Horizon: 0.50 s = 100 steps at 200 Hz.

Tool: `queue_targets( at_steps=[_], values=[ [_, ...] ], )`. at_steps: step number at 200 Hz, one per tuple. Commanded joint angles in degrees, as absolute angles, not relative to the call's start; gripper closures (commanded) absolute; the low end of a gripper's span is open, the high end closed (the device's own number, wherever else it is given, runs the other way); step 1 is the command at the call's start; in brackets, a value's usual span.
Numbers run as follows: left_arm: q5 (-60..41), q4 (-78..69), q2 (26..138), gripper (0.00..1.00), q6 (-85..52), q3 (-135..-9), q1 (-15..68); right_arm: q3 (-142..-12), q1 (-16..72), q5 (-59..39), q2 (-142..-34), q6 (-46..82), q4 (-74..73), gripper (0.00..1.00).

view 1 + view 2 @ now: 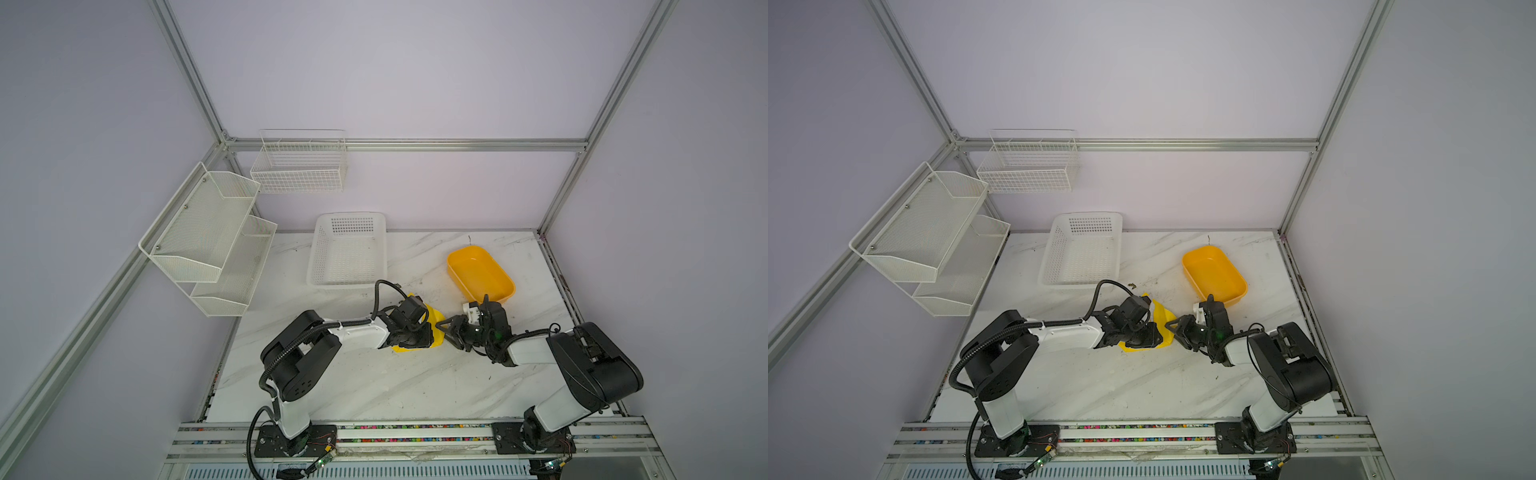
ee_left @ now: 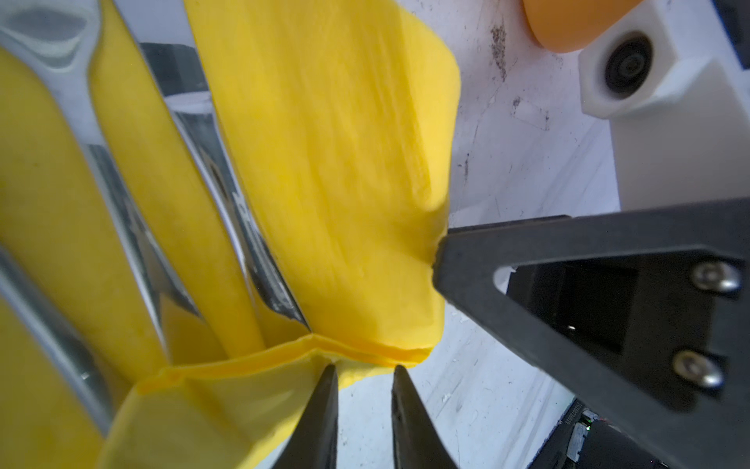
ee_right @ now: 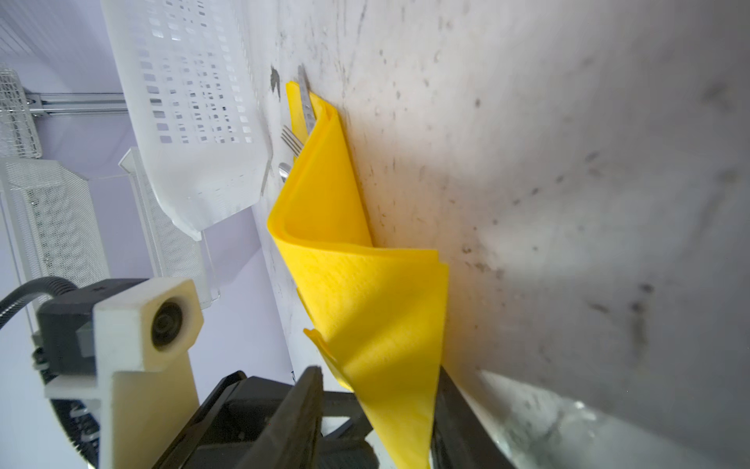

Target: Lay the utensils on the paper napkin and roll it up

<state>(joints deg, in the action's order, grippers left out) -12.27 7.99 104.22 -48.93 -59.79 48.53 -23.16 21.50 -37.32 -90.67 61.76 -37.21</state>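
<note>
On the table (image 1: 374, 386), the left gripper (image 2: 363, 370) is seen narrow, its tips set at the folded edge of the paper napkin (image 1: 1160, 316), with nothing between them. The utensils (image 3: 292, 142) are laid on the napkin, partly covered. The right gripper (image 3: 379, 379) is spread wider around the raised flap.

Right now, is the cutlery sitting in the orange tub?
No, the orange tub holds nothing; the cutlery lies on the yellow napkin.
</note>
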Motion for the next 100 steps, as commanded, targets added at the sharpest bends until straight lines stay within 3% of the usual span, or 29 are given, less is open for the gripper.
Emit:
queue_targets(
  at_steps=[1, 100],
  values=[
    [-12.73, 7.29, 103.27, 0.76, -49.57, -60.64, 48.69, -22.49, 21.73, -39.85, -89.72, 63.53, -42.82, 0.56],
    [-12.65, 7.29, 103.00, 0.76, -49.56, -60.64, 48.71, -22.23, 21.75, -44.23, -89.07, 60.46, -35.75, 0.57]
  ],
)
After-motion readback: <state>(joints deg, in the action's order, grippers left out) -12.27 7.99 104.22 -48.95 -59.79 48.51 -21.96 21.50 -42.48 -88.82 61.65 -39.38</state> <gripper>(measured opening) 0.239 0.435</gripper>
